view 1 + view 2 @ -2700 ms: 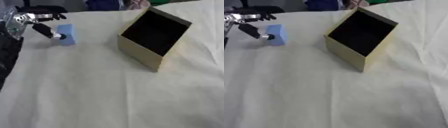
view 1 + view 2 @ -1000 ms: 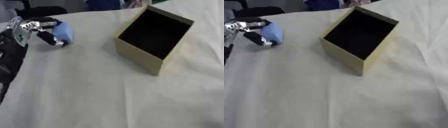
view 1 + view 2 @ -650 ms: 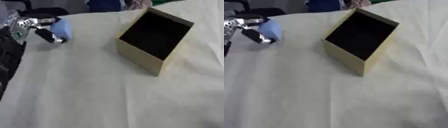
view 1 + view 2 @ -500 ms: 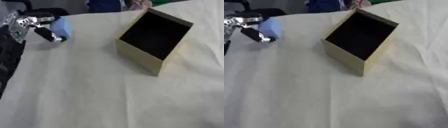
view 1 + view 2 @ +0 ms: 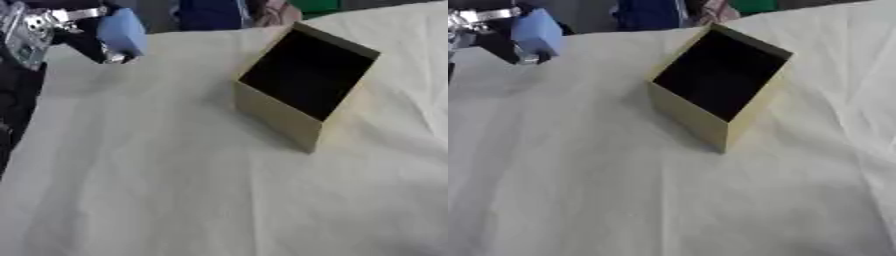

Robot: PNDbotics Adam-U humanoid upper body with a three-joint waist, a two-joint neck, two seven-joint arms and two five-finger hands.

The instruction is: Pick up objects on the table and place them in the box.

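One item in play: the small light-blue block, pinched in the robot's left hand, held off the cloth well left of the open tan cardboard box, so it travels right

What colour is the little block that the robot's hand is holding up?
Light blue. The block shows best in the left eye view, held by the left hand.

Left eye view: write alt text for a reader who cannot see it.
The left robot hand holds a light blue block at the upper left. An open tan box, dark inside, stands to its right on the cream tablecloth.
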